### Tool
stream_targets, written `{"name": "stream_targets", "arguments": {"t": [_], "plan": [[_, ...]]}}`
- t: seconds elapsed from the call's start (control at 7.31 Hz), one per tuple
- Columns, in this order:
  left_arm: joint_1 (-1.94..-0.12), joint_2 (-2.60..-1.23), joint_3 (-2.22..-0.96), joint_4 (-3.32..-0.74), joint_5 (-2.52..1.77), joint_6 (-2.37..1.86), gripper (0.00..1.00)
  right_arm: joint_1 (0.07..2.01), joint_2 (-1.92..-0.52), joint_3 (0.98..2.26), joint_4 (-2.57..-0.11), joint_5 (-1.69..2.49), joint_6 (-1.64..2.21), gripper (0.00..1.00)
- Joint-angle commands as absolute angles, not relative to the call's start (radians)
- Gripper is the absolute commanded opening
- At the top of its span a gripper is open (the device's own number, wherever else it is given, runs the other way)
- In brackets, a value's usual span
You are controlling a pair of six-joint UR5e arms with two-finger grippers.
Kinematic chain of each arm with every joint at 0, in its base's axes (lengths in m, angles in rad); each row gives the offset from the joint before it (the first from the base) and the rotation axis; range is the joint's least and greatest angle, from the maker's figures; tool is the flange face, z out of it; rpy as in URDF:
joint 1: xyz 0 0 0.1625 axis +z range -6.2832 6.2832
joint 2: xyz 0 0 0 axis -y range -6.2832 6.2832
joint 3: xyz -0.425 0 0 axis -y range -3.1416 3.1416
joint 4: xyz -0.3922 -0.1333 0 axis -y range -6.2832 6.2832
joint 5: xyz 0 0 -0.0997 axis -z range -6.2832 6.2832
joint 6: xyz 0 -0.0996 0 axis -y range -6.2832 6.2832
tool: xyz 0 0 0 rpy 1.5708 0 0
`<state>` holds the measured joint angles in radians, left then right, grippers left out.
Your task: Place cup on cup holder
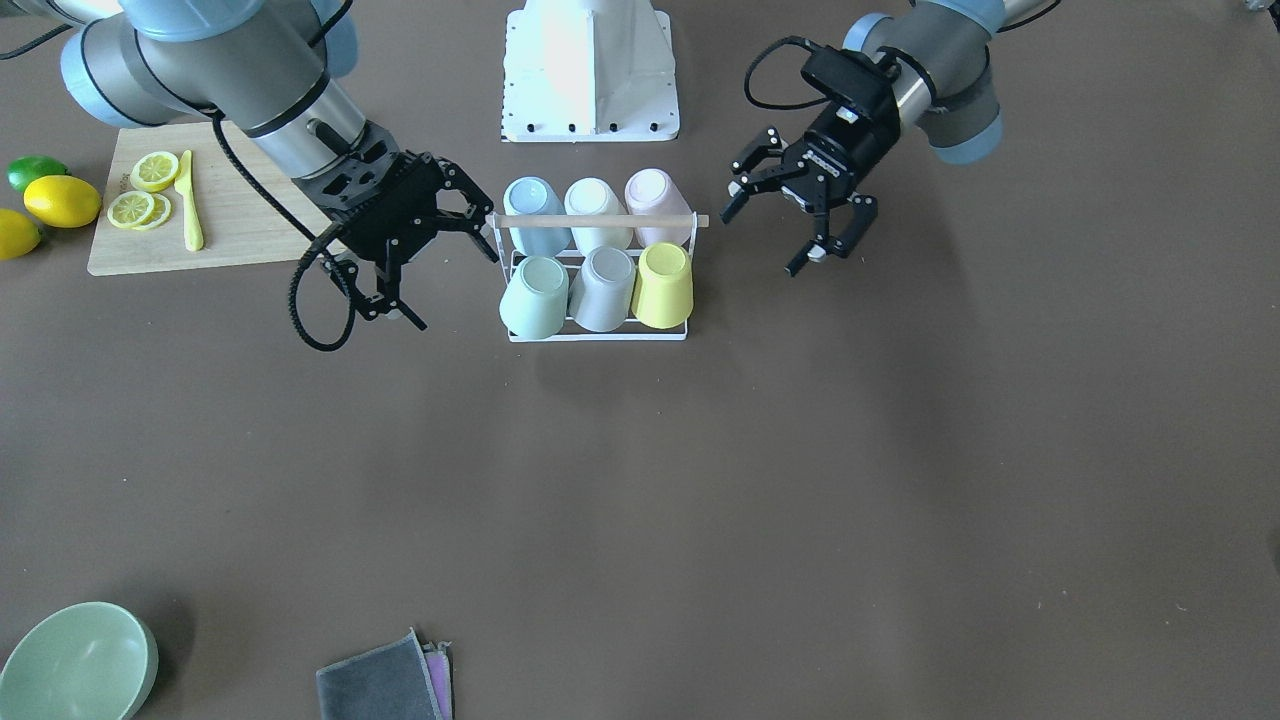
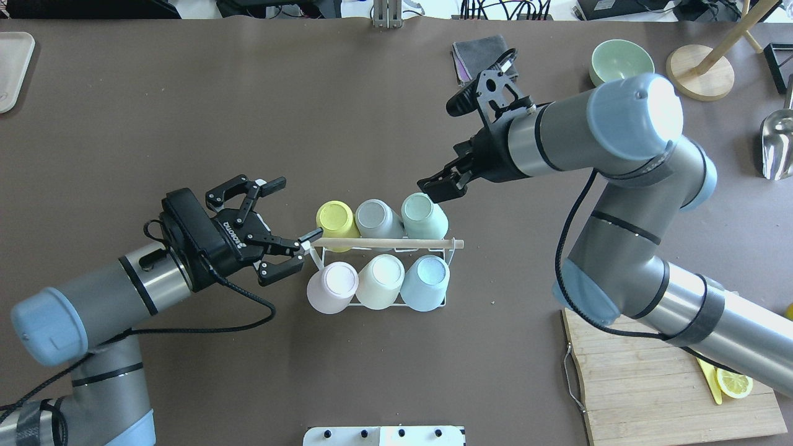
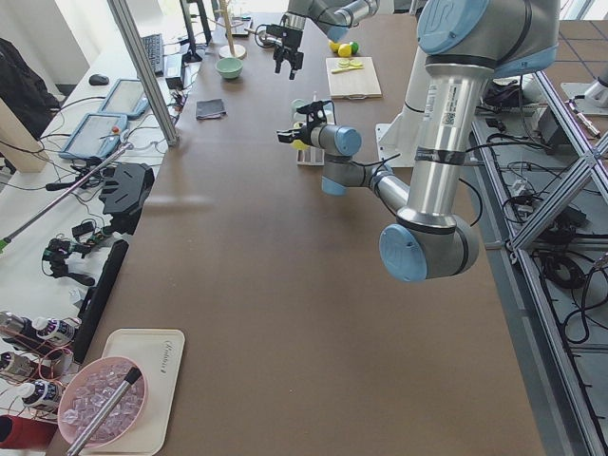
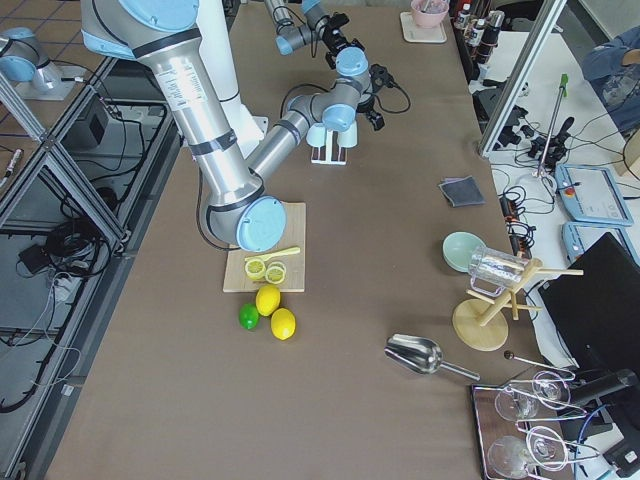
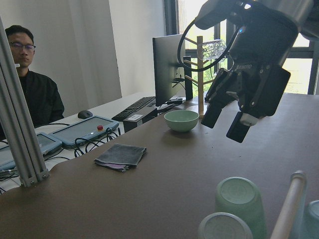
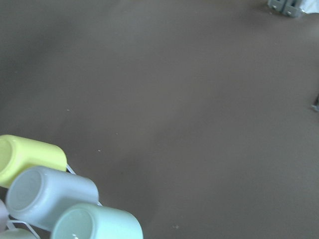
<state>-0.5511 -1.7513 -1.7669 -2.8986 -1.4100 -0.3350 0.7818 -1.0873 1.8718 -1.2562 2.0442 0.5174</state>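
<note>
My left gripper (image 2: 288,210) is spread wide and empty, one fingertip just beside the end of the wooden rod (image 2: 384,243). My right gripper (image 2: 447,145) — also wide, holding nothing — hangs near the mint-green cup (image 2: 424,214). That cup sits upturned on the white wire cup holder (image 1: 600,337) — mid-table, between both arms, with five others.

Cup holder (image 1: 598,220) — six inverted cups (image 1: 607,288)
</note>
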Motion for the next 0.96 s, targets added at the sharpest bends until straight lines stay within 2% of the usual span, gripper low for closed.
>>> {"name": "stream_targets", "arguments": {"t": [0.0,0.41,0.55,0.82], "plan": [[-0.743,-1.729,-1.714,-2.754,-1.505,-0.342,0.98,0.831,-1.088,1.890,-1.527,2.054,0.497,1.00],[-0.862,-1.683,-1.690,-2.573,-1.754,-0.342,0.98,0.906,-1.142,1.907,-1.857,2.063,0.291,1.00],[-0.905,-1.643,-1.712,-2.524,-1.835,-0.345,0.98,0.960,-1.199,1.937,-1.923,2.062,0.288,1.00],[-0.991,-1.623,-1.787,-2.256,-1.989,-0.339,0.98,1.105,-1.323,1.934,-1.925,2.063,0.267,1.00]]}}
